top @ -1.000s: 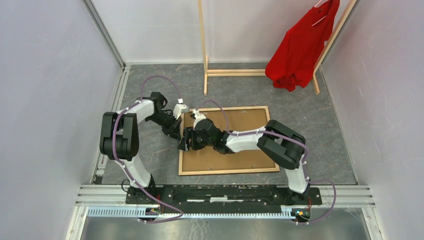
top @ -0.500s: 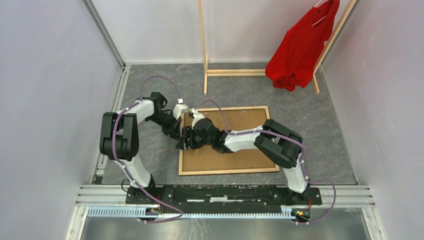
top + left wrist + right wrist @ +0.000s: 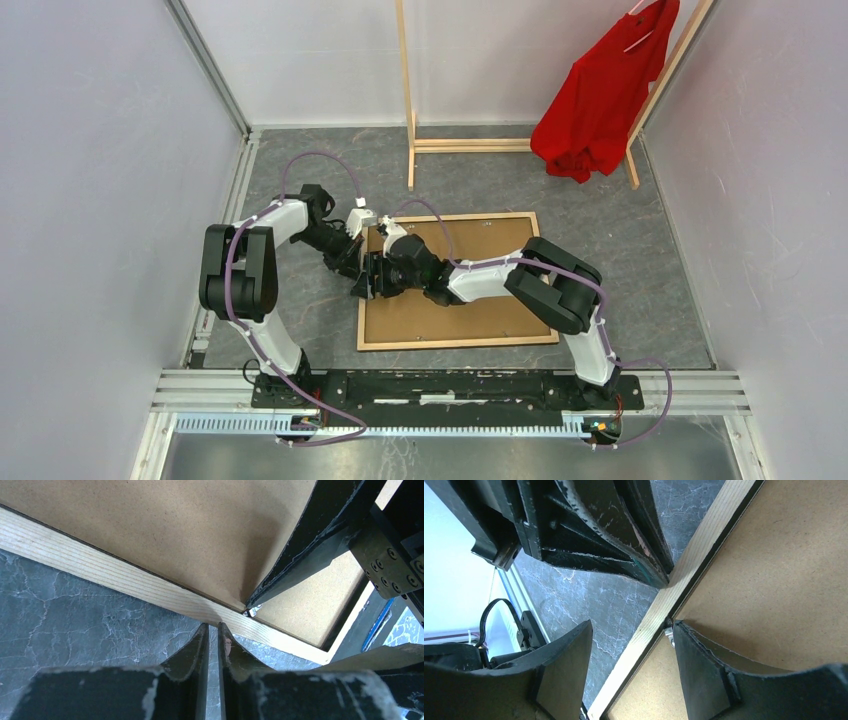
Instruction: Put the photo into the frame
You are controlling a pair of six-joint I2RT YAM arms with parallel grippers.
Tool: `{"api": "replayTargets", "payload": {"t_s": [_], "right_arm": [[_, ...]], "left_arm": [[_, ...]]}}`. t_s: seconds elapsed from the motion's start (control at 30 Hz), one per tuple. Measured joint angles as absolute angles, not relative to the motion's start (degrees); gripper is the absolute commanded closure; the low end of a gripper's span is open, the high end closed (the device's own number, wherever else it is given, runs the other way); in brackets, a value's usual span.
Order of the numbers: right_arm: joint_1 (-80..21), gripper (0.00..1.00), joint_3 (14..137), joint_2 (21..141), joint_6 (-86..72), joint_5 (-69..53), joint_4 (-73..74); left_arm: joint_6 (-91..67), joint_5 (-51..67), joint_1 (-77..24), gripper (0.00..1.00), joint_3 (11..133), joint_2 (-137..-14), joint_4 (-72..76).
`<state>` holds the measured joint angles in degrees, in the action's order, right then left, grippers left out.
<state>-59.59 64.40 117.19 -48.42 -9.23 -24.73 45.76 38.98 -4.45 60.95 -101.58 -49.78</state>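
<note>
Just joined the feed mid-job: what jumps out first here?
The shut left gripper and open right gripper meet at the left rail of the light-wood picture frame, the right one straddling it. The frame lies back-up on the grey table, brown backing board in place. A red shirt hangs far right.

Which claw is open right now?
The right claw: its fingers stand apart, straddling the light wooden picture frame rail. The left claw is pinched shut at that rail's outer edge.
</note>
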Motion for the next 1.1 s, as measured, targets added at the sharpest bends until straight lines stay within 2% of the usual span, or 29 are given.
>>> {"api": "replayTargets", "payload": {"t_s": [0.4, 0.73, 1.1], "right_arm": [[-57.4, 0.30, 64.0, 116.6, -47.4, -10.7, -24.5], [-46.5, 0.30, 59.0, 106.8, -43.0, -8.7, -21.3], [-43.2, 0.30, 65.7, 113.8, -39.6, -7.2, -16.5]], "left_arm": [[45.8, 38.8, -4.3, 0.83, 61.0, -101.5, -50.1], [45.8, 38.8, -3.2, 0.84, 62.5, -101.6, -51.0], [45.8, 39.4, -3.2, 0.85, 62.5, -103.3, -51.1]]}}
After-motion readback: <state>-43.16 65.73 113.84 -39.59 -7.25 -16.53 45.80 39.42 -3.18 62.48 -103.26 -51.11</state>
